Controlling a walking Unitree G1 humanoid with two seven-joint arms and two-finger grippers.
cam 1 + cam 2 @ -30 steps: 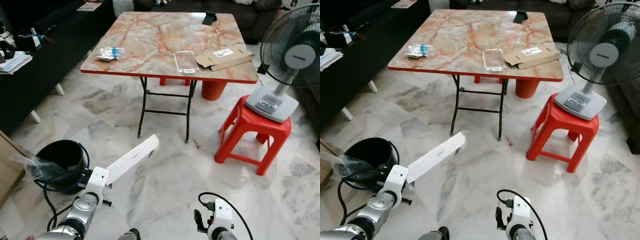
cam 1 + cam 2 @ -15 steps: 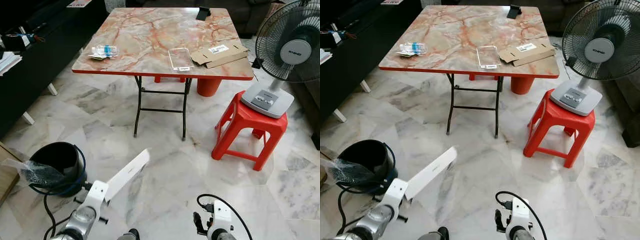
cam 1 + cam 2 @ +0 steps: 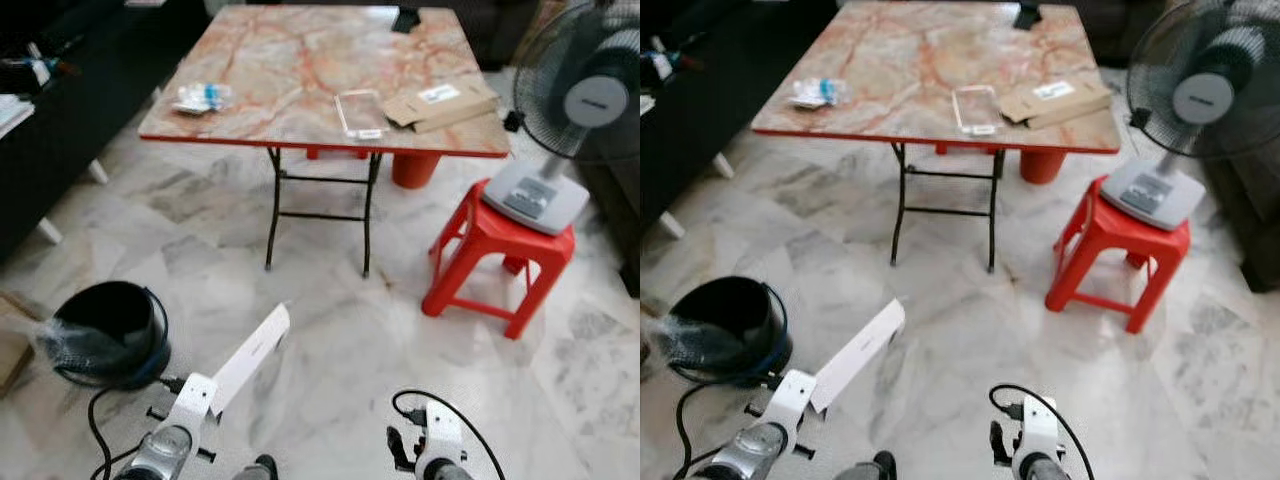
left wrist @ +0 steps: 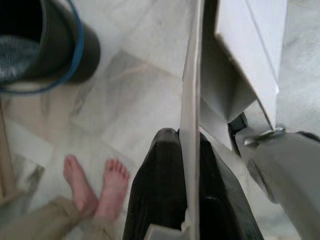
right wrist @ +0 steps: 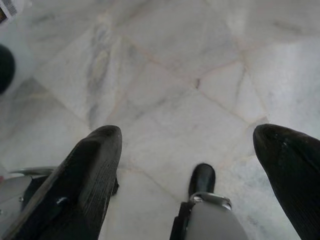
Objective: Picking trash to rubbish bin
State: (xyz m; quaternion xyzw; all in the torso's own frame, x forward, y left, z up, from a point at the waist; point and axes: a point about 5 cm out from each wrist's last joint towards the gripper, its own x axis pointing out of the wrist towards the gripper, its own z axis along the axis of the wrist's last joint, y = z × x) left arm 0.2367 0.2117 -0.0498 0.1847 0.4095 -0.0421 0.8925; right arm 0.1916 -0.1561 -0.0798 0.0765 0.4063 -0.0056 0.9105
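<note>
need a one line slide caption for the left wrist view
Left tool shut on a white box above marble floor, black bin nearby, a person's bare feet beside it.

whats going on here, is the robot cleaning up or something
It looks like a trash pickup in progress. The left gripper has its jaws shut on a long flat white box, held out over the marble floor beside the black bin. The right gripper hangs low with its jaws open and holds nothing. More litter lies on the marble-top table: a flattened cardboard box and a crumpled wrapper. A person's bare feet stand close by.
</note>
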